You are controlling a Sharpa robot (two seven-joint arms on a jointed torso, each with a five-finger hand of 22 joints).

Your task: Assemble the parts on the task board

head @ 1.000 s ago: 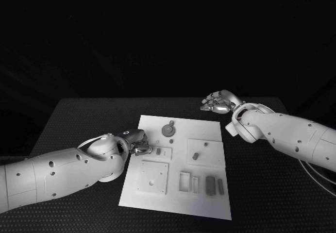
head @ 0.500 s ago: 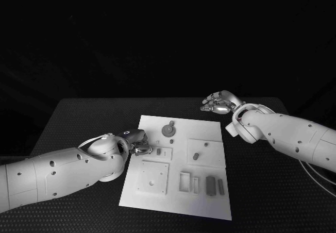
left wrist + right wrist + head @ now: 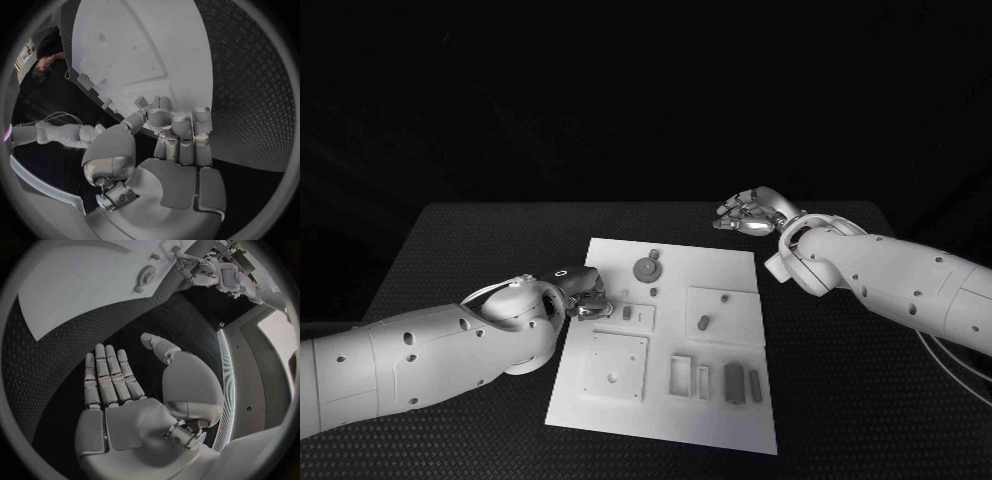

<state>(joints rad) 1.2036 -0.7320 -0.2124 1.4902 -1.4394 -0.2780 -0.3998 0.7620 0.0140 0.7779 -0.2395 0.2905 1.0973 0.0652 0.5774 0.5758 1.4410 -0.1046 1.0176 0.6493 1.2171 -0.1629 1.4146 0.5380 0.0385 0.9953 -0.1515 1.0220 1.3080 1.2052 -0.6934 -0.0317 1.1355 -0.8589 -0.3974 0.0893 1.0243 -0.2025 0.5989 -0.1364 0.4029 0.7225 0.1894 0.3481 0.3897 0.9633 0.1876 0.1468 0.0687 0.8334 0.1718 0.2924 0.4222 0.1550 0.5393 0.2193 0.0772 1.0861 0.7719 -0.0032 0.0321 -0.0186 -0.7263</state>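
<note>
Hardly anything has moved since the earlier frames: both arms hold their places, with the right hand [image 3: 750, 213] still above the worktop [image 3: 459, 250], off the far right corner of the task board [image 3: 733, 265]. Its fingers [image 3: 106, 375] are spread flat and grasp nothing. The left hand [image 3: 586, 297] sits at the board's left edge with its fingers [image 3: 172, 122] curled in over the rim; whether they pinch a part I cannot tell. On the board lie a round gear-like part [image 3: 646, 267] near the far edge, a small peg [image 3: 704, 322] mid-board, and slim bars [image 3: 734, 382] toward the near right corner. These parts look small, rigid and light, likely smooth plastic that could slip; a fingertip pinch across the narrow sides of a bar, or the gear's rim, seems best
</note>
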